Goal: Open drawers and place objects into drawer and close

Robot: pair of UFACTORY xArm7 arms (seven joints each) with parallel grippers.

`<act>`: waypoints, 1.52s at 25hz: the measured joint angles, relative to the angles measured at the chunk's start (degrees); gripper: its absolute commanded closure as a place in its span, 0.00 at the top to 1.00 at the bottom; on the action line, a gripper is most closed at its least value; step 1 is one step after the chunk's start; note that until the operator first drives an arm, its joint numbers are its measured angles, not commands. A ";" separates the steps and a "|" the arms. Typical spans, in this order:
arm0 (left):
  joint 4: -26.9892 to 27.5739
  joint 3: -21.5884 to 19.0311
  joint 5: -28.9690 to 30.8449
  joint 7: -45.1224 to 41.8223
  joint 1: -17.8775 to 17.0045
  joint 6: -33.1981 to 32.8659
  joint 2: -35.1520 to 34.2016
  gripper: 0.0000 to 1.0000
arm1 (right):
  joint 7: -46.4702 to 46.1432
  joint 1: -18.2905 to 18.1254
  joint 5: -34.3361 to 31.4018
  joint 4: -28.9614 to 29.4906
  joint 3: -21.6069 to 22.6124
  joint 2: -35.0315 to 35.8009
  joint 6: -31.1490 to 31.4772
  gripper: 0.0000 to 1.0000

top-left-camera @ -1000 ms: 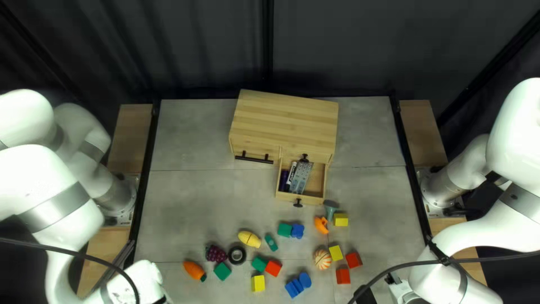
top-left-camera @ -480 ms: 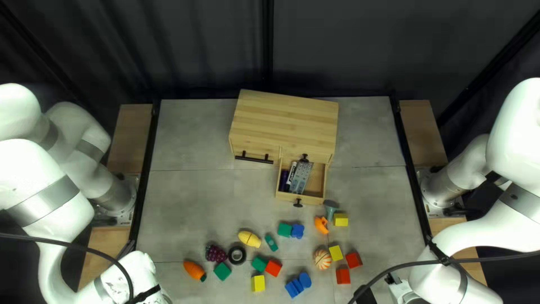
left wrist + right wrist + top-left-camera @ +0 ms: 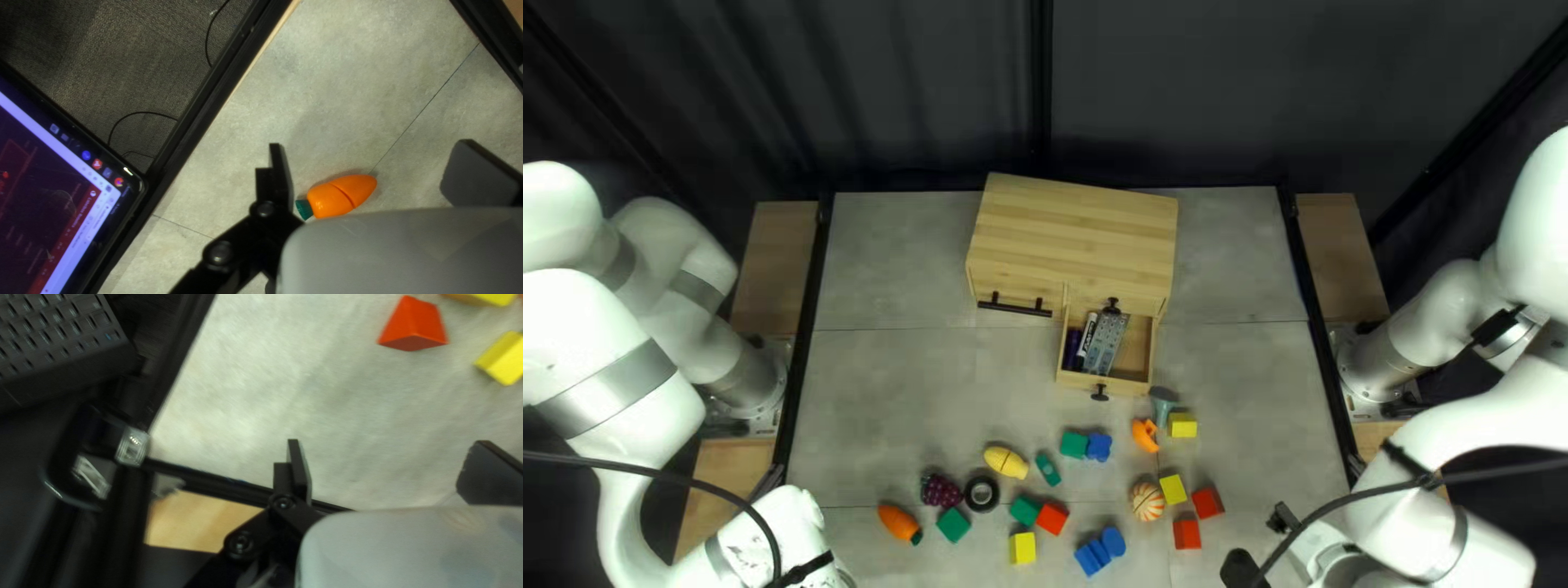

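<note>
One open drawer [image 3: 1128,387]: top left only | keyboard [image 3: 52,340]: right wrist only

Both my arms, left [image 3: 605,327] and right [image 3: 1432,436], wear glossy white, rounded shells, with silver-grey bands [image 3: 608,387] ringing the joints. My arm bases [image 3: 746,390] are pale metal. A black cable [image 3: 654,473] runs along the left arm, another [image 3: 1350,499] along the right, each arm cinched with a black strap [image 3: 1407,457]. Small dark marks [image 3: 748,551], unreadable, dot my left shell near the wrist. My left end effector [image 3: 372,144] has black links with round-headed screws [image 3: 220,252] and flat, squared fingers [image 3: 279,174]; my right end effector [image 3: 1238,567] matches.
</note>
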 measured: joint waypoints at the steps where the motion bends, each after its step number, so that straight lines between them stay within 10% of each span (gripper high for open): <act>1: 0.00 0.00 0.00 0.00 0.00 0.00 0.00 1.00 | -2.79 -0.61 -0.49 0.02 -0.64 -0.01 0.03 1.00; 17: 0.00 0.00 0.00 0.00 0.00 0.00 0.00 1.00 | -26.86 -9.24 -7.47 0.41 -9.03 4.25 -8.52 1.00; 29: 0.00 0.00 0.00 0.00 0.00 0.00 0.00 1.00 | -27.24 -8.58 -9.67 0.55 -8.39 3.66 -8.45 1.00; 38: 0.00 0.00 0.00 0.00 0.00 0.00 0.00 1.00 | -47.31 -7.70 -22.20 5.95 -7.29 6.66 -10.11 1.00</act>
